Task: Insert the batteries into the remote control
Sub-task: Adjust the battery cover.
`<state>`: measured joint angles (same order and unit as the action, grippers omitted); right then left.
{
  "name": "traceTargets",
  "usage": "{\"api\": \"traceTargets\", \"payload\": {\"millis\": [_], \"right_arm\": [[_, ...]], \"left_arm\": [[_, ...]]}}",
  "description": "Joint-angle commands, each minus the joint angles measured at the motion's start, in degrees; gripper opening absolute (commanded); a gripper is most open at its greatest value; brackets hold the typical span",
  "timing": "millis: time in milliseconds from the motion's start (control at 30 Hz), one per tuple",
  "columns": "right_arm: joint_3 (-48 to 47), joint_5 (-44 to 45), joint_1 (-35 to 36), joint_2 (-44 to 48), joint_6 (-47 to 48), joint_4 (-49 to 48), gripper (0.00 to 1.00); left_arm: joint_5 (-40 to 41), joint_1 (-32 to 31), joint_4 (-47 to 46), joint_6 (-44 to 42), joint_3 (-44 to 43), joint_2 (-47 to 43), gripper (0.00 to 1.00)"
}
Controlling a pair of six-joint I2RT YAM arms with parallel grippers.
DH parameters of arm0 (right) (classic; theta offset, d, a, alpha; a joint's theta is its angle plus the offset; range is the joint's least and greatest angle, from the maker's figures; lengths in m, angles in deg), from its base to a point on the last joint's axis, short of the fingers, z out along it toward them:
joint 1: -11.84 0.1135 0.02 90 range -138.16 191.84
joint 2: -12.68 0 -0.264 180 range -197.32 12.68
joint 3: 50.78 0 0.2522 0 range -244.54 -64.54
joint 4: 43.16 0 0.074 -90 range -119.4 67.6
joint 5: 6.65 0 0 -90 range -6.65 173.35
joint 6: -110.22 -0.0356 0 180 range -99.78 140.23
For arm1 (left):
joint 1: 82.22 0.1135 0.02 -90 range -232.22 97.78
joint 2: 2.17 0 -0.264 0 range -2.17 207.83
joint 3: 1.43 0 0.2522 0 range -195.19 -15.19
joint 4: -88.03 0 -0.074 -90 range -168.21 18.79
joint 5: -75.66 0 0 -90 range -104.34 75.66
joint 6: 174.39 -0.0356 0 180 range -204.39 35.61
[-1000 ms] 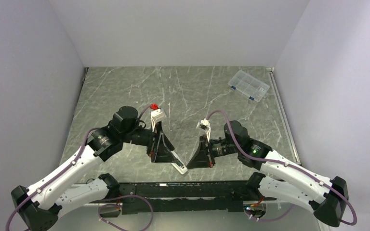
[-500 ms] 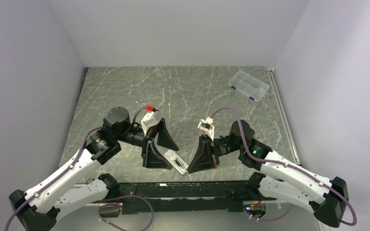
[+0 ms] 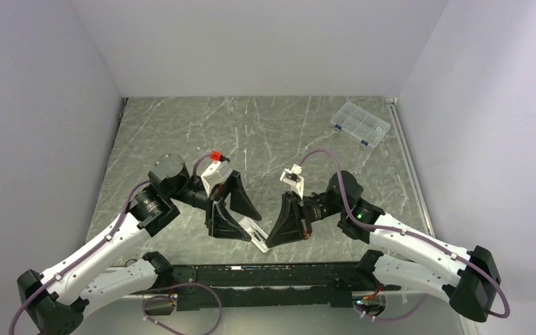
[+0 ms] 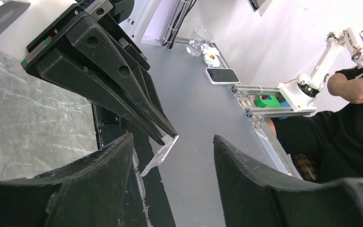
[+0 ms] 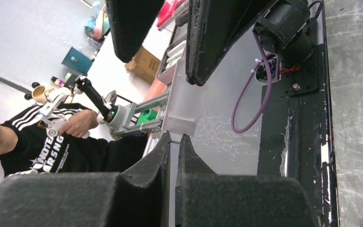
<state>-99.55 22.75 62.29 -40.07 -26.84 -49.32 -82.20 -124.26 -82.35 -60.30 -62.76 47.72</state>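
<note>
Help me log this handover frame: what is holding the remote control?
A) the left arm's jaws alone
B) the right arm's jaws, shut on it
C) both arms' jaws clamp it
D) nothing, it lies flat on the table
B: the right gripper has its jaws pinched shut on one end of the remote control, while the left gripper has its jaws standing wide apart on either side of it.

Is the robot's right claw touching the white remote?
Touching. The left wrist view shows the right gripper shut, its tips pinching one end of the remote control with no gap.
</note>
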Motion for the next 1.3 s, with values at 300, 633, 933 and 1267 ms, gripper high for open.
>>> {"api": "traceTargets", "payload": {"millis": [300,633,933,1267], "right_arm": [[-3.4,-0.6,0.2,1.6,-1.8,-5.7,0.04],[-3.5,0.0,0.2,1.9,-2.6,-6.6,0.06],[-3.5,0.2,0.3,2.5,-2.5,-6.2,0.13],[-3.2,0.5,0.2,2.2,-1.6,-5.3,0.18]], "left_arm": [[-5.4,-0.2,-6.4,1.0,1.3,1.0,0.55],[-6.1,-0.2,-5.8,0.5,1.0,1.6,0.44],[-6.7,-0.2,-5.6,0.2,0.4,2.9,0.28],[-7.0,-0.2,-4.1,-0.7,-0.6,4.4,0.00]]}}
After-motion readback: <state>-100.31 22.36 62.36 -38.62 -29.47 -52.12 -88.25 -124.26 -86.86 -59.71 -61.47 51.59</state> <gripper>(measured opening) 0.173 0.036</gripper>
